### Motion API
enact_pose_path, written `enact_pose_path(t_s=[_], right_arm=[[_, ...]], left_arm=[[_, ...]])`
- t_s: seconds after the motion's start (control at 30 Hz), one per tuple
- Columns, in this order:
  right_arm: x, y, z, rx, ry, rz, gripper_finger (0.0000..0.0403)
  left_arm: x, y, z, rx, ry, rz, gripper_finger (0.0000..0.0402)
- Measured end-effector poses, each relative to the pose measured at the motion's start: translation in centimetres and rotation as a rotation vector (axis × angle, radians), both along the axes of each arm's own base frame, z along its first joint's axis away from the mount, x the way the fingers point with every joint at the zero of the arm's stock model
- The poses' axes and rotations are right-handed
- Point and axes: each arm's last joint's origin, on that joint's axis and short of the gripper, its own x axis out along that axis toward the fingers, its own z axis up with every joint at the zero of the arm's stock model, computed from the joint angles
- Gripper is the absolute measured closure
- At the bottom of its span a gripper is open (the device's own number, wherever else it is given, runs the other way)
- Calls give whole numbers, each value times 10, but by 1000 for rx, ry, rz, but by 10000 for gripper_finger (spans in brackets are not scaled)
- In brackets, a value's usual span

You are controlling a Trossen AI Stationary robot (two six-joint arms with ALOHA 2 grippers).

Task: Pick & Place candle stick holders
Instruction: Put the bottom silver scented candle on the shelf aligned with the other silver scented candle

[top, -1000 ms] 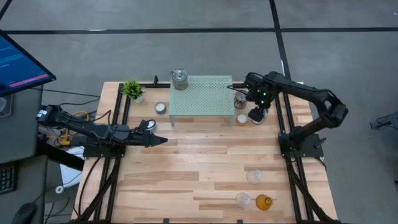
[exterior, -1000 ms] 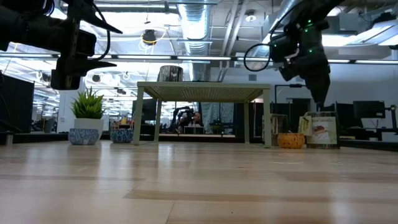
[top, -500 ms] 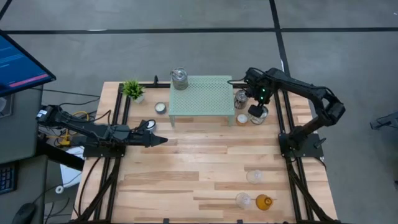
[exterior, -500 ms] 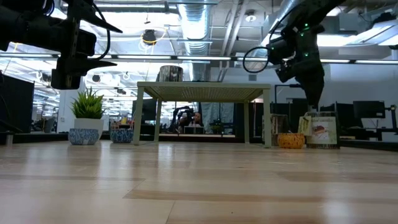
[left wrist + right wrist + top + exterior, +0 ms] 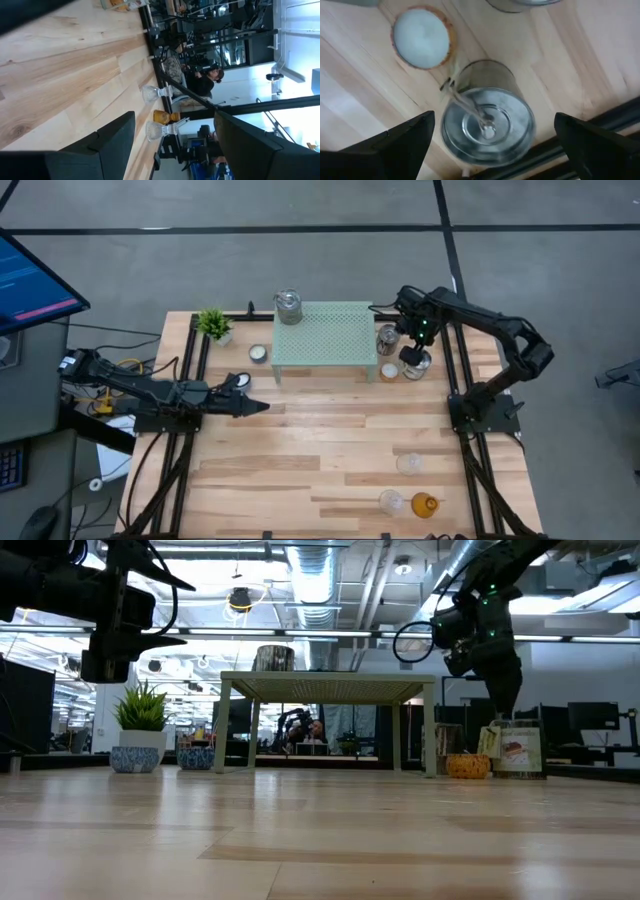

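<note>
My right gripper (image 5: 492,127) hangs open and points down over a silvery glass jar (image 5: 487,120) at the table's far right (image 5: 415,363). Its fingers stand to either side of the jar, above it, and touch nothing. An orange tealight cup (image 5: 421,37) sits beside that jar, and a second silvery jar (image 5: 387,338) stands just beyond. A third jar (image 5: 288,305) stands on the pale green mesh stand (image 5: 325,335). A white tealight cup (image 5: 259,353) sits left of the stand. Two clear glass cups (image 5: 409,463) and an amber one (image 5: 425,504) stand near right. My left gripper (image 5: 255,405) waits open at the left.
A small green potted plant (image 5: 214,323) stands at the far left corner. Black frame rails (image 5: 455,380) run along the table's right and left edges. Bare wood lies across the table's middle and near left (image 5: 290,470).
My right gripper has shifted slightly toward the table's far edge above the silvery jar, still pointing down and still open.
</note>
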Motion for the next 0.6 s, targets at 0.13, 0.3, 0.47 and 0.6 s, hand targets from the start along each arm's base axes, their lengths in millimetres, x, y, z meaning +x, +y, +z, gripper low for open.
enact_pose_path(t_s=[0.13,0.3,0.47,0.6], right_arm=[[-4,4,-12,24,20,-13,3],[-8,9,-26,60,37,-20,3],[-6,12,-39,60,-3,-27,3],[-6,11,-47,38,-26,-44,3]], left_arm=[[0,0,0,0,0,-3,130],[0,0,0,0,0,-3,130],[0,0,0,0,0,-3,130],[0,0,0,0,0,-3,130]])
